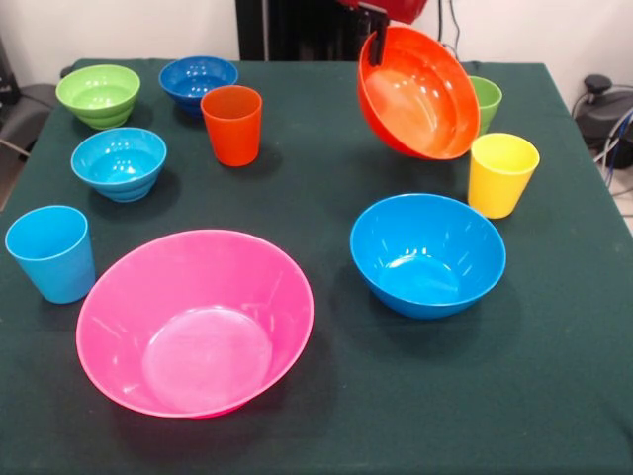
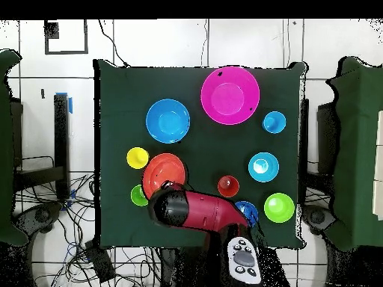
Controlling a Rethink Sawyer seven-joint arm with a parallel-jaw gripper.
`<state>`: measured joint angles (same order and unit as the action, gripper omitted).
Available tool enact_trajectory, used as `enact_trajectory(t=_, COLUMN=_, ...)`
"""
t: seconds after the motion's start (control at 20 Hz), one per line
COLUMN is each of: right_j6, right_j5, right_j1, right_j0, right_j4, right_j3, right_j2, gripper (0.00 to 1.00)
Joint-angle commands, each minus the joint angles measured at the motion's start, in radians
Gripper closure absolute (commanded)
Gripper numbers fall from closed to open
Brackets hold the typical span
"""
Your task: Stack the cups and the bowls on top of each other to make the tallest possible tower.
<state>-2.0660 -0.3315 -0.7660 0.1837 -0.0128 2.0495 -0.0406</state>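
Note:
My gripper (image 1: 377,49) is shut on the rim of the large orange bowl (image 1: 420,94) and holds it tilted above the table's far right part; the bowl also shows in the overhead view (image 2: 161,172). Below it stand the large blue bowl (image 1: 427,254), the yellow cup (image 1: 502,174) and the green cup (image 1: 486,99), which is partly hidden. The pink bowl (image 1: 195,322) stands alone at the front. No bowls are piled. The orange cup (image 1: 231,125), the light blue cup (image 1: 51,253) and the small green (image 1: 98,95), dark blue (image 1: 198,79) and light blue (image 1: 119,163) bowls stand at the left.
The dark green cloth table (image 1: 336,416) bears everything. In the overhead view my red arm (image 2: 198,211) reaches over the table's near edge and partly covers the dark blue bowl (image 2: 247,211). A white panel with buttons is part of my arm.

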Motion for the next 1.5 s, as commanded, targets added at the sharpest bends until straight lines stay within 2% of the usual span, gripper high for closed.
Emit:
enact_trajectory(t=0.05, right_j6=-0.152, right_j5=-0.004, right_j1=0.037, right_j0=-0.017, right_j4=0.05, right_j3=-0.019, right_j2=0.051, gripper=1.0)
enact_trajectory(t=0.2, right_j6=-0.153, right_j5=0.004, right_j1=0.048, right_j0=-0.022, right_j4=0.051, right_j3=-0.026, right_j2=0.046, gripper=1.0)
enact_trajectory(t=0.35, right_j6=-0.146, right_j5=0.048, right_j1=0.095, right_j0=-0.022, right_j4=0.042, right_j3=-0.053, right_j2=0.044, gripper=1.0)
enact_trajectory(t=0.45, right_j6=-0.128, right_j5=0.074, right_j1=0.121, right_j0=0.0, right_j4=0.038, right_j3=-0.061, right_j2=0.063, gripper=1.0)
enact_trajectory(t=0.6, right_j6=-0.12, right_j5=0.065, right_j1=0.118, right_j0=0.01, right_j4=0.039, right_j3=-0.062, right_j2=0.069, gripper=1.0)
enact_trajectory(t=0.7, right_j6=-0.11, right_j5=0.016, right_j1=0.087, right_j0=0.011, right_j4=0.043, right_j3=-0.06, right_j2=0.066, gripper=1.0)
enact_trajectory(t=1.0, right_j6=-0.063, right_j5=-0.227, right_j1=-0.027, right_j0=0.009, right_j4=0.048, right_j3=-0.11, right_j2=0.047, gripper=1.0)
enact_trajectory(t=1.2, right_j6=-0.055, right_j5=-0.365, right_j1=-0.062, right_j0=0.017, right_j4=0.053, right_j3=-0.158, right_j2=0.053, gripper=1.0)
enact_trajectory(t=1.4, right_j6=-0.074, right_j5=-0.439, right_j1=-0.077, right_j0=0.008, right_j4=0.052, right_j3=-0.19, right_j2=0.046, gripper=1.0)
enact_trajectory(t=1.5, right_j6=-0.082, right_j5=-0.446, right_j1=-0.08, right_j0=0.005, right_j4=0.05, right_j3=-0.193, right_j2=0.043, gripper=1.0)
